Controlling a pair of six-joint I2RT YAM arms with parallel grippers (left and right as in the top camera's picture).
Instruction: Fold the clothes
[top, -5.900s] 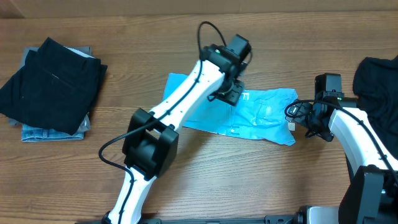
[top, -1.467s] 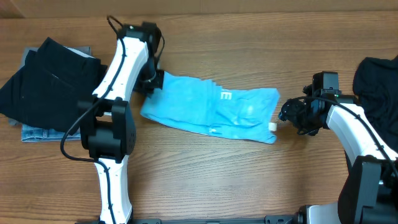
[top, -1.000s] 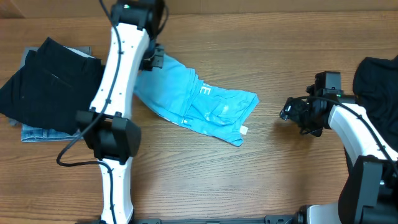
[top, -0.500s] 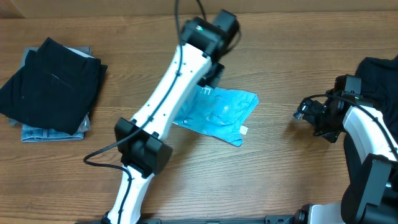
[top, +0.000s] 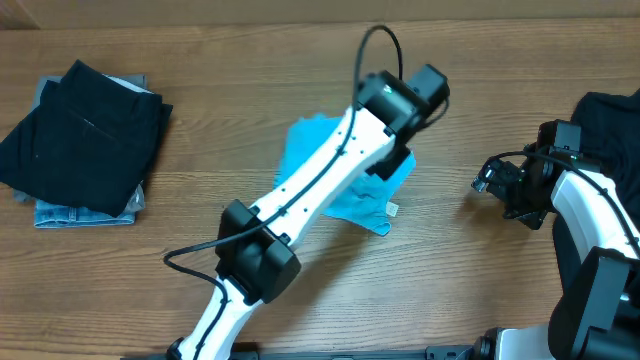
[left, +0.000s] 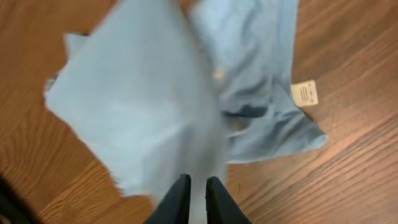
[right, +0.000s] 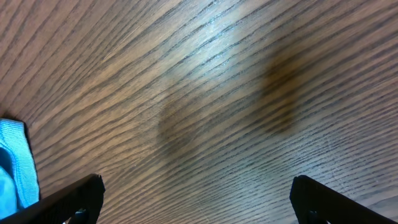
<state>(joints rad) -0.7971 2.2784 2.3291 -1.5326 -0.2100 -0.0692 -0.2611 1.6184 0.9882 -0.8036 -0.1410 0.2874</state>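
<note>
The left arm (top: 320, 185) is wearing smooth white shells on its long links, with blocky black housings bulging at the joints, the largest sitting at 7 o'clock in the overhead view. A thin black cable (top: 372, 45) is arching off its wrist end toward 12 o'clock. The left gripper (left: 199, 183) is showing two slim dark fingers at 6 o'clock in its own camera. The right arm (top: 585, 205) is showing the same white shells and black joints, with black wires (top: 500, 170) bunching at its 9 o'clock end. The right gripper (right: 196, 183) is showing matte black fingers (right: 78, 196) at 7 and 5 o'clock.
</note>
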